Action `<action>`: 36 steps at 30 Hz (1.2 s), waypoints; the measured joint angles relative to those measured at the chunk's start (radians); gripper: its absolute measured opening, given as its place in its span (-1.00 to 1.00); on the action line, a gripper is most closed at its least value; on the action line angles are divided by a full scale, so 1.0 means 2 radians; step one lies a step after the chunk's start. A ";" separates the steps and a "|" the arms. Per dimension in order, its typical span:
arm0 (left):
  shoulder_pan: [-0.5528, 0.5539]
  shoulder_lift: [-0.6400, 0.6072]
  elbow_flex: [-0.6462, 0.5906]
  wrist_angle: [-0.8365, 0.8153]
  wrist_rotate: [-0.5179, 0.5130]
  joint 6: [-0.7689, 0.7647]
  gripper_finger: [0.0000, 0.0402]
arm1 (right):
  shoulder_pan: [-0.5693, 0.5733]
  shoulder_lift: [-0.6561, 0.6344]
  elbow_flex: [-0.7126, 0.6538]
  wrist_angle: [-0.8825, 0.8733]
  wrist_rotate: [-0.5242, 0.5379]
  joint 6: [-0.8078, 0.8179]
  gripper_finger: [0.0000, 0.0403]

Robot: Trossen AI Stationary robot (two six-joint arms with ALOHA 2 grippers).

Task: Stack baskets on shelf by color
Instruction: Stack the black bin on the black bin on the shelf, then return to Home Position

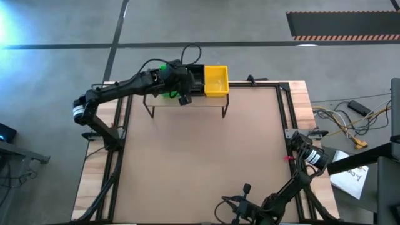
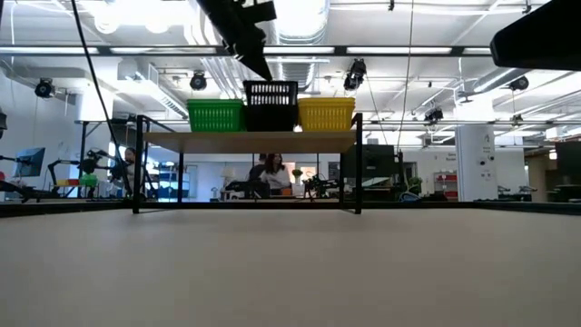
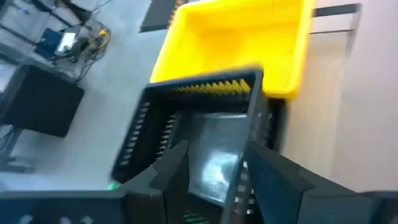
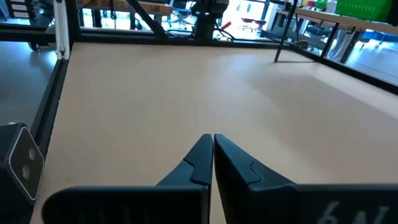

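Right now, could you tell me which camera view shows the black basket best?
The low view: the black basket stands whole between green and yellow. The left wrist view shows it blurred; the high view mostly hides it; the right wrist view misses it.

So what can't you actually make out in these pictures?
- Green basket stack: high view, mostly hidden under the left arm.
- Baskets per stack: low view, side-on, too small to count.
- Left gripper: blurred; whether it touches the black basket is unclear.

On shelf (image 2: 245,141): three basket stacks (image 2: 270,106) side by side (touching), left gripper (image 3: 214,165) above middle one.
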 joint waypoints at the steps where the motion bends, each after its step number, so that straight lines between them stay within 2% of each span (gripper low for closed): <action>1: -0.002 0.000 0.000 -0.001 0.006 0.000 -0.30 | 0.000 0.000 0.000 0.000 0.000 0.000 -0.96; 6: -0.010 -0.001 0.000 -0.003 0.021 -0.005 -0.30 | 0.000 0.000 0.000 0.000 -0.005 0.000 -0.96; 9: -0.014 -0.005 0.003 -0.004 0.021 -0.041 -0.30 | 0.000 0.000 0.000 0.000 -0.014 0.001 -0.96; 13: -0.036 -0.037 -0.014 -0.007 0.029 -0.067 -0.32 | 0.001 0.000 -0.005 -0.001 -0.039 0.019 -0.96; 18: -0.090 -0.115 -0.099 0.009 0.031 -0.115 -0.48 | 0.001 0.000 -0.027 -0.004 -0.143 0.034 -0.96; 22: -0.153 -0.193 -0.216 0.093 0.028 -0.170 -0.66 | -0.014 -0.016 -0.061 0.003 -0.236 0.011 -0.96; 27: -0.208 -0.273 -0.376 0.239 0.013 -0.226 -0.82 | -0.076 -0.095 -0.144 0.079 -0.347 -0.109 -0.96; 30: -0.213 -0.309 -0.453 0.308 0.012 -0.256 -0.89 | -0.124 -0.181 -0.212 0.124 -0.425 -0.165 -0.96; 32: -0.213 -0.328 -0.495 0.330 0.011 -0.274 -0.91 | -0.161 -0.246 -0.260 0.140 -0.463 -0.177 -0.96; 36: -0.213 -0.358 -0.549 0.338 0.011 -0.290 -0.93 | -0.216 -0.384 -0.345 0.144 -0.501 -0.188 -0.96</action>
